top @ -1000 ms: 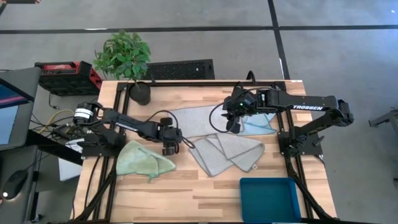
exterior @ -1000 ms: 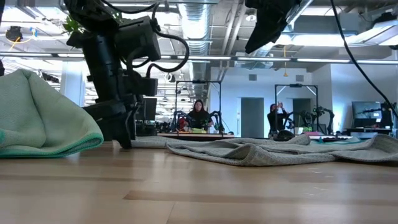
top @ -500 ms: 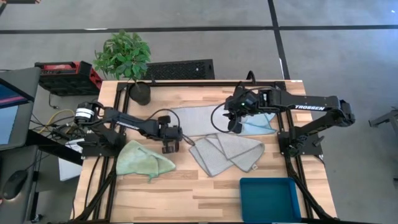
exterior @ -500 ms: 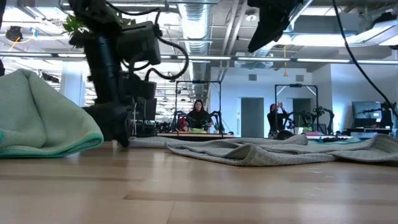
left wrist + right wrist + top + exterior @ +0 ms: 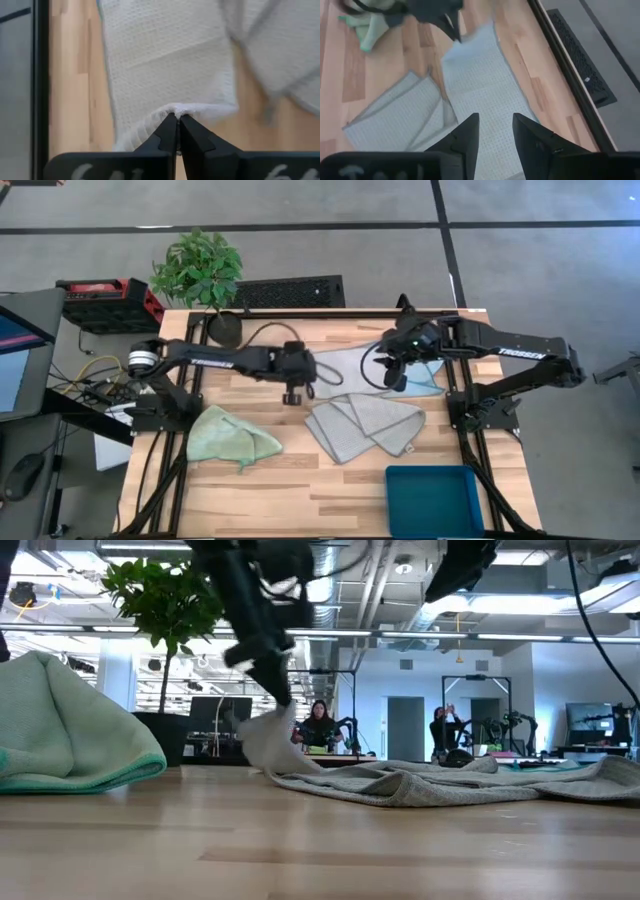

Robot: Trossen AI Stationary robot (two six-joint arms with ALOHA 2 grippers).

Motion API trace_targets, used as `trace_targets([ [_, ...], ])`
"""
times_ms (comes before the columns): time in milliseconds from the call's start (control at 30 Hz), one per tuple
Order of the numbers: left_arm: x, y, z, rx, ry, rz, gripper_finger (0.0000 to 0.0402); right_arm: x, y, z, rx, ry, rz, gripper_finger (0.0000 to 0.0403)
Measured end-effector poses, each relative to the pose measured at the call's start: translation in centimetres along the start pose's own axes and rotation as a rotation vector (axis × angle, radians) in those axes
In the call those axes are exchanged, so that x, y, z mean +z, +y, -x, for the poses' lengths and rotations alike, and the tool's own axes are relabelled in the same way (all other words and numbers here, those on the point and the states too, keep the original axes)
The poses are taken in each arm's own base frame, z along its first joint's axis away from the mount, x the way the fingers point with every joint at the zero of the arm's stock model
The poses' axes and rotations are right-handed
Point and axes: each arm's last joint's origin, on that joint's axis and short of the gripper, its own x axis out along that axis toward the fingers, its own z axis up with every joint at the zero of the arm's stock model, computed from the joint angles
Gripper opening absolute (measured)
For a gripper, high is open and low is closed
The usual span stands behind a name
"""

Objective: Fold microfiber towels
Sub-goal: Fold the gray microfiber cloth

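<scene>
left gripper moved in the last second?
Yes. In the high view the left gripper went from beside the green towel toward the table's far edge, nearer the potted plant, now shut on the grey towel.

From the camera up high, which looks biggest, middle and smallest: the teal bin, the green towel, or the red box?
1. Teal bin, largest.
2. Green towel, slightly smaller, though it lies crumpled.
3. Red box, partly hidden by the plant and lower down on the floor, so its place is unsure.

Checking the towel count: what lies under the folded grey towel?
The folded grey towel lies on the bare wooden table; nothing shows beneath it, though anything flat there would be covered.
</scene>
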Motion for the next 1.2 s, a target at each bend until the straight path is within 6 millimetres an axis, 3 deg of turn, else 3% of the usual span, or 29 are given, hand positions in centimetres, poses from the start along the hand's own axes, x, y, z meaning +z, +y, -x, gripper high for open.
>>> trace_targets([
  [233,4.5,1.9,-4.5,-0.022,-0.011,-0.019,0.0,-0.5,-0.1,0.9,0.001,0.009,-0.004,0.0139],
  [433,9.4,3.6,-6.1,-0.032,-0.129,-0.071,0.0,-1.1,-0.2,2.0,0.003,0.017,-0.001,0.0138],
  [567,11.5,4.0,-7.7,-0.027,-0.165,-0.102,0.0,-1.6,-0.3,2.9,0.003,0.018,-0.001,0.014],
  [767,13.5,4.5,-9.4,-0.006,-0.202,-0.09,0.0,-2.1,-0.4,3.9,0.002,0.011,-0.021,0.014],
  [967,15.3,5.0,-9.5,0.021,-0.259,-0.114,0.0,-2.3,-0.5,4.3,0.002,0.008,-0.021,0.0137],
  [1200,15.4,4.8,-9.6,-0.013,-0.27,-0.081,0.0001,-2.4,-0.5,4.4,0.002,0.011,-0.02,0.0136],
])
